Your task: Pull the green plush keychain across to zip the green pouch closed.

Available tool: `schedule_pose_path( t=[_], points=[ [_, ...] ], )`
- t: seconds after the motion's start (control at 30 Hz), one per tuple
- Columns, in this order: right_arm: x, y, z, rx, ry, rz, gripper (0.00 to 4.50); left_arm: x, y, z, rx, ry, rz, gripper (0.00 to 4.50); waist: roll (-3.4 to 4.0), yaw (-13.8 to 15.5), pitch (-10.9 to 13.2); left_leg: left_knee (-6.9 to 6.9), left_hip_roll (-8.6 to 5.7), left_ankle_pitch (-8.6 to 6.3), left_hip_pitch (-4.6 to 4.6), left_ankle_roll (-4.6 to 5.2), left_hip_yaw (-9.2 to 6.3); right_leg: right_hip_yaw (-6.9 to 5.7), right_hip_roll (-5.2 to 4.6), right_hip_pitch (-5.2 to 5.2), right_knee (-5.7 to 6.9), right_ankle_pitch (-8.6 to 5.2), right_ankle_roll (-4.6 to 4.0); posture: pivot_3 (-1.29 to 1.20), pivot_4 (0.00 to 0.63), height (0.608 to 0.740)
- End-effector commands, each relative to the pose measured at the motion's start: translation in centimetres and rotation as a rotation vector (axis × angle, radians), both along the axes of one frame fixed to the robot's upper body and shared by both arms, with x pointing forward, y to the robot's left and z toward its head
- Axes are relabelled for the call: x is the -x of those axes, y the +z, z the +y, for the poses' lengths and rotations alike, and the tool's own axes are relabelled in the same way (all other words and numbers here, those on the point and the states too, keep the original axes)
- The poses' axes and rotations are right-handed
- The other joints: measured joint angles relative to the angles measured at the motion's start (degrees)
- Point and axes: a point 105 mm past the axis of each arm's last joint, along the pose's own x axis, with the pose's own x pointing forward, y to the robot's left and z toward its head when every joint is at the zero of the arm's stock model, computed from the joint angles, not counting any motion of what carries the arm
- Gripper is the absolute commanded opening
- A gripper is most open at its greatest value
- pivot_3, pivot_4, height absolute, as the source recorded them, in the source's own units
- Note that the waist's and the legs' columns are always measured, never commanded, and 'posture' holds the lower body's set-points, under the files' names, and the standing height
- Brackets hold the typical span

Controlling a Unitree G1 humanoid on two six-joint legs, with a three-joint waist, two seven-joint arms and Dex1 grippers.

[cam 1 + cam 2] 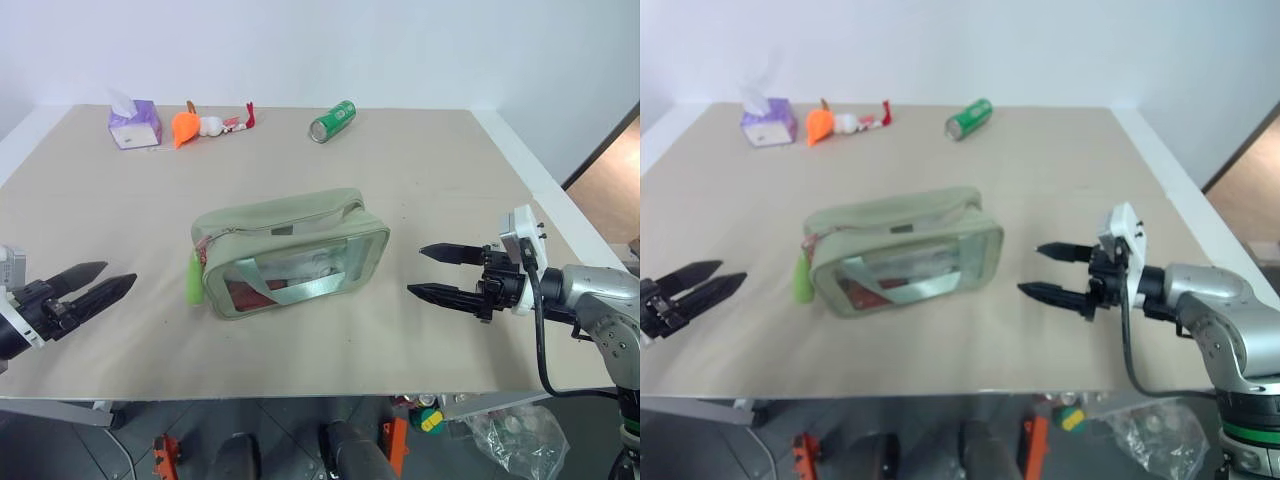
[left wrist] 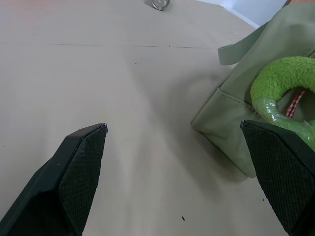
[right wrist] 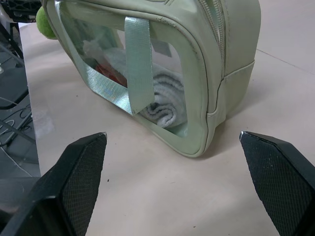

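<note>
Both arms reach inward, roughly level; the left end effector (image 1: 95,282) and right end effector (image 1: 428,271) gape wide, holding nothing.

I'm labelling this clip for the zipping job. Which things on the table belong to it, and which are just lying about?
Part of the job:
green pouch
green plush keychain, at the pouch's end nearest the left gripper
left gripper and right gripper, both open, either side of the pouch

Lying about, along the far edge:
purple tissue box
orange toy
green soda can
</note>
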Motion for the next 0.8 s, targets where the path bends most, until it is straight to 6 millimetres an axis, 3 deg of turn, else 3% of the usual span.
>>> schedule_pose_path(
  t=[0.03,0.1,0.2,0.4,0.5,0.67,0.8],
  points=[
    [0.1,1.4,-0.4,0.045,0.001,-0.067,4.48,0.1,0.4,0.1,-0.031,0.0,-0.027,4.5,0.0,0.0,0.0,0.0,0.0,0.0,0.0,0.0,0.0,0.0,0.0,0.0,0.0,0.0,0.0,0.0,0.15,0.74],
    [-0.4,2.3,-0.7,0.075,-0.011,-0.109,4.48,0.4,-0.2,0.4,-0.067,-0.007,-0.014,4.5,0.03,-0.05,0.01,0.01,0.0,0.0,0.0,0.0,0.06,0.04,0.0,-0.01,0.0,0.01,0.0,0.0,0.15,0.74],
    [-1.0,3.6,-0.4,0.089,-0.012,-0.16,4.48,0.2,0.9,0.5,-0.083,-0.025,-0.058,4.5,0.02,-0.1,0.01,0.01,0.03,0.0,0.02,0.0,0.18,0.08,0.0,-0.06,0.01,0.06,-0.04,0.0,0.15,0.74],
    [-1.3,9.8,2.4,0.062,0.086,-0.37,4.48,-0.1,5.8,-1.5,-0.176,-0.158,-0.203,4.5,0.03,-0.08,0.02,0.07,0.14,0.02,0.01,-0.02,0.16,0.06,0.13,-0.09,0.07,0.06,-0.2,0.0,0.15,0.74],
    [-0.3,11.4,4.7,0.075,0.215,-0.425,4.48,-0.1,7.5,-2.9,-0.237,-0.25,-0.252,4.5,0.05,-0.08,0.03,0.02,0.2,0.01,-0.03,-0.02,0.19,0.03,0.15,-0.16,0.08,0.07,-0.16,0.0,0.15,0.74],
    [1.5,10.0,8.9,0.157,0.47,-0.422,4.48,-0.2,8.9,-6.8,-0.344,-0.452,-0.319,4.5,0.1,-0.06,0.07,-0.01,0.21,-0.05,-0.07,0.0,0.2,0.04,0.18,-0.25,0.18,-0.02,-0.19,0.0,0.15,0.74],
    [0.3,8.2,11.1,0.237,0.51,-0.457,4.48,0.1,10.0,-9.0,-0.335,-0.538,-0.376,4.5,0.11,-0.14,0.07,-0.01,0.23,-0.05,-0.07,0.0,0.18,0.04,0.2,-0.24,0.22,-0.04,-0.2,0.0,0.15,0.74]
  ],
)
